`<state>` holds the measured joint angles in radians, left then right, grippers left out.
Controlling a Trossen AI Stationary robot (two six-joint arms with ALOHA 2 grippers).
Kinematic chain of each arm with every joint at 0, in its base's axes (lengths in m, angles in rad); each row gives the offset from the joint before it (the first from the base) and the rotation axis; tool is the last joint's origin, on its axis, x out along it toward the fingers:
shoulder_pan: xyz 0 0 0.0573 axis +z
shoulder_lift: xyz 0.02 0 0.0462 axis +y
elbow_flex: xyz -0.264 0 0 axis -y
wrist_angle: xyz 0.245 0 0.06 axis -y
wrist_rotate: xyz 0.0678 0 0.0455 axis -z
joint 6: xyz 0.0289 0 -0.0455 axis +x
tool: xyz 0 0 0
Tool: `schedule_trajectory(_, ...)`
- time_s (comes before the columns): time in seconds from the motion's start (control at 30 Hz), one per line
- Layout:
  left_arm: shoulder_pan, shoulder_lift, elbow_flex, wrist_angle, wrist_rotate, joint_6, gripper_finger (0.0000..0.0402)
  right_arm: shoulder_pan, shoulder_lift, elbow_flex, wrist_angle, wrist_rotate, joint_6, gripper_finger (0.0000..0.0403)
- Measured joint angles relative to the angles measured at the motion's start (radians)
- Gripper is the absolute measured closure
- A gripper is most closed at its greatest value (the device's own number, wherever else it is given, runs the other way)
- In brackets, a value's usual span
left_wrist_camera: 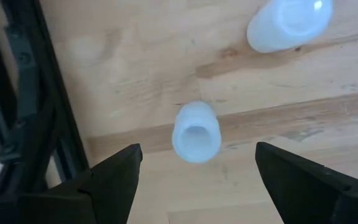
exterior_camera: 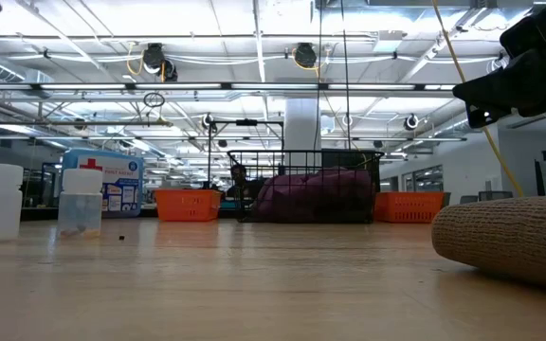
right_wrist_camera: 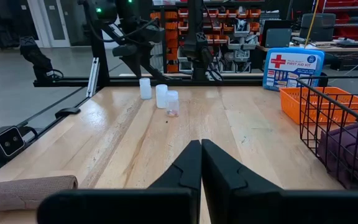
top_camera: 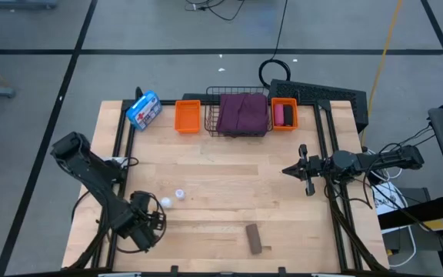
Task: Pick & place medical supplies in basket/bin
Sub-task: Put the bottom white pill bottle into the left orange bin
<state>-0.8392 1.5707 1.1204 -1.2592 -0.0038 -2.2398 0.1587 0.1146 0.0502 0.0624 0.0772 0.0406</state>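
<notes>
- left gripper (top_camera: 154, 218) low over the near-left part of the table (top_camera: 229, 200), fingers spread wide; in its wrist view a white vial (left_wrist_camera: 196, 132) sits upright between the two fingers (left_wrist_camera: 114, 177), touching neither
- second vial (left_wrist_camera: 289, 23) stands just beyond it; high view shows two white dots there (top_camera: 164, 201) (top_camera: 181, 194), right wrist view shows three vials (right_wrist_camera: 161, 96) clustered close together (third one has a clear body)
- right gripper (top_camera: 300, 170) hangs above the right side of the table, fingers pressed together, holding nothing
- brown roll (top_camera: 254, 238) lies on its side on the near edge of the table, well apart from both grippers
- black wire basket (top_camera: 241, 94) at the far edge, maroon cloth (top_camera: 242, 112) folded inside it
- orange bin (top_camera: 188, 115) just left of the basket, contents not discernible
- other orange bin (top_camera: 284, 102) just right of the basket, pink roll (top_camera: 278, 115) inside with a dark roll (top_camera: 288, 115) beside it
- blue-and-white first-aid pouch (top_camera: 144, 110) at the far left, near the left bin (not touching it)
</notes>
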Motion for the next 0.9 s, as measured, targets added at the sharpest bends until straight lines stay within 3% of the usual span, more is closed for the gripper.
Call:
schedule_trajectory(0.33,-0.007,-0.035,-0.175,0.190,0.022,-0.007,0.0078,0.000,0.000,0.000,0.000,0.000,0.000,0.0403)
schedule_trajectory(0.73,-0.006,-0.075,-0.180,0.217,0.011,-0.010,0.0081,0.000,0.000,0.000,0.000,0.000,0.000,0.0403)
schedule_trajectory(0.9,-0.006,-0.076,-0.180,0.217,0.005,-0.012,0.0122,0.000,0.000,0.000,0.000,0.000,0.000,0.0403)
